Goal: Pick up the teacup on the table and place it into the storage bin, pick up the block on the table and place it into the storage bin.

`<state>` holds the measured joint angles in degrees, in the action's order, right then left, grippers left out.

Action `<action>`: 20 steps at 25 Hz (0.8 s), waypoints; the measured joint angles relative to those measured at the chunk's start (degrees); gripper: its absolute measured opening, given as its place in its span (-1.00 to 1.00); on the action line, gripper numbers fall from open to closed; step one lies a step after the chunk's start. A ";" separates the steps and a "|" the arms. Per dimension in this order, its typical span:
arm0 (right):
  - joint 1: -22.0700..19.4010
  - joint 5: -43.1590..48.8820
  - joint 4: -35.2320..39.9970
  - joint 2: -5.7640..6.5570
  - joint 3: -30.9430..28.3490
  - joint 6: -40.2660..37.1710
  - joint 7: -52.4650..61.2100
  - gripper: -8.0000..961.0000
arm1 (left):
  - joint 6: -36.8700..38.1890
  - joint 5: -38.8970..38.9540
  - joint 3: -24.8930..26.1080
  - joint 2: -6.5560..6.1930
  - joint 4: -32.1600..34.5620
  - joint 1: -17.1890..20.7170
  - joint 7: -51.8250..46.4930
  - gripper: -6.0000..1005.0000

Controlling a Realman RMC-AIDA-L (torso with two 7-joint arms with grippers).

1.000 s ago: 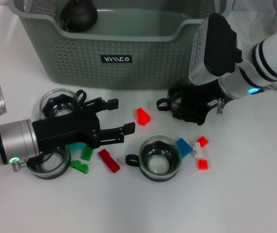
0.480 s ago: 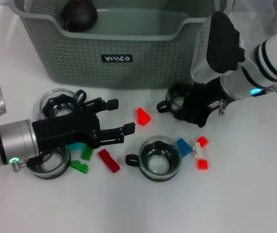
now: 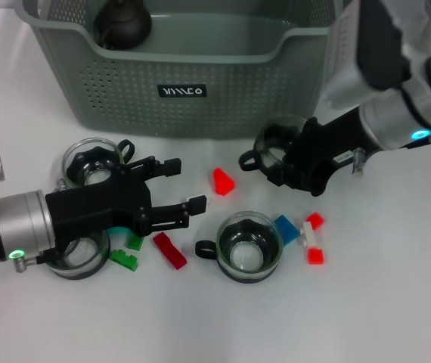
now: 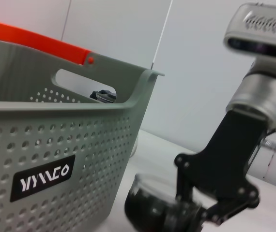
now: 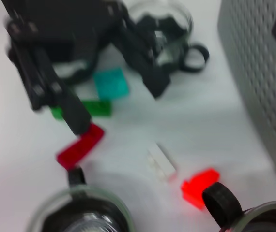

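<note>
Right gripper [image 3: 295, 162], right of centre in the head view, clamps a clear glass teacup with a black handle [image 3: 272, 151] just below the grey-green perforated plastic storage bin [image 3: 200, 76]. Three more such teacups lie lower down, among scattered small blocks. Left gripper [image 3: 178, 193], lower left, hovers with fingers spread

A white table [image 3: 397, 318] spans the scene, near to far. Inside the bin sits 1 dark, round, pot-like object [image 3: 122, 23] with a small knob on top. A pale wall [image 4: 201, 48] stands beyond.
</note>
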<state>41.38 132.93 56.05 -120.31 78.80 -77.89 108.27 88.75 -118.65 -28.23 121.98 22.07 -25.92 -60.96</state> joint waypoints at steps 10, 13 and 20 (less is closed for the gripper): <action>-1.85 -10.92 11.02 0.08 -14.56 -18.55 0.72 -0.79 | 0.99 -0.06 0.14 -0.14 0.43 1.03 0.09 0.72; -1.02 -17.10 11.79 0.59 -20.49 -24.39 0.78 -0.78 | 1.00 -0.10 0.04 -0.16 0.43 1.01 0.10 0.72; 3.67 -31.64 9.24 4.09 -30.61 -27.33 5.81 -0.76 | 0.99 -0.10 -0.03 -0.17 0.43 0.63 0.12 0.72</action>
<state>45.05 101.29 65.29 -116.22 48.18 -105.22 114.08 89.74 -118.75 -28.26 121.81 22.50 -25.29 -60.84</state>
